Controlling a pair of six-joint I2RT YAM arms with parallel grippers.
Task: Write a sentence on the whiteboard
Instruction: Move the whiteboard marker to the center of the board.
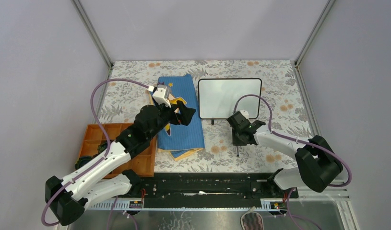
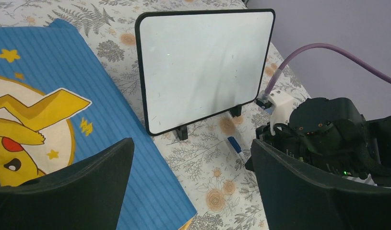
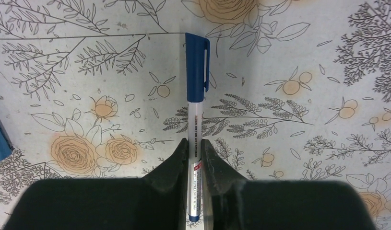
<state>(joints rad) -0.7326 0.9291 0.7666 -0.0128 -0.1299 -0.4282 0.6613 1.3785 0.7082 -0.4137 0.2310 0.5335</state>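
while right tool (image 3: 194, 146) clamps a marker (image 3: 196, 81), whiteboard (image 1: 229, 98) just beyond, left tool (image 2: 191, 145) spread

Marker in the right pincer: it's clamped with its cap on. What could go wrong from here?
1. The blue cap is on the marker; pressed to the whiteboard like this, it would leave no ink.
2. The right pincer grips the marker near its tail, so writing pressure may pivot it.
3. The whiteboard stands unheld on small feet, the left pincer open and clear of it; a push could tip it.
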